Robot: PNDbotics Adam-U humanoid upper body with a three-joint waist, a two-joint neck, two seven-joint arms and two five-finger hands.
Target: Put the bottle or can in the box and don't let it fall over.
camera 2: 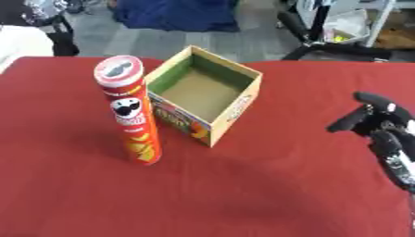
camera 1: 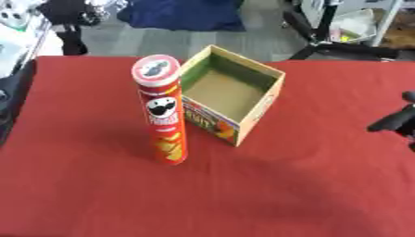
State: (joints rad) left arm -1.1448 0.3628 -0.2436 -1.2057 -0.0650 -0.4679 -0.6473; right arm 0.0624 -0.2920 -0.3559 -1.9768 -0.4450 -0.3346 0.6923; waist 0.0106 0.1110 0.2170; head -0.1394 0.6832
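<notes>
A tall red Pringles can (camera 1: 163,111) stands upright on the red tablecloth, just left of an open cardboard box (camera 1: 229,94) with green inner walls and nothing inside. My right hand (camera 2: 381,125) hovers at the right edge of the table, well apart from both, its black fingers spread and relaxed, holding nothing. My left hand shows partly at the upper left edge of both views.
The red-covered table (camera 1: 308,185) spreads wide in front of and to the right of the box. Beyond its far edge lie a blue cloth (camera 1: 182,14) on the floor and black stand legs (camera 1: 324,41).
</notes>
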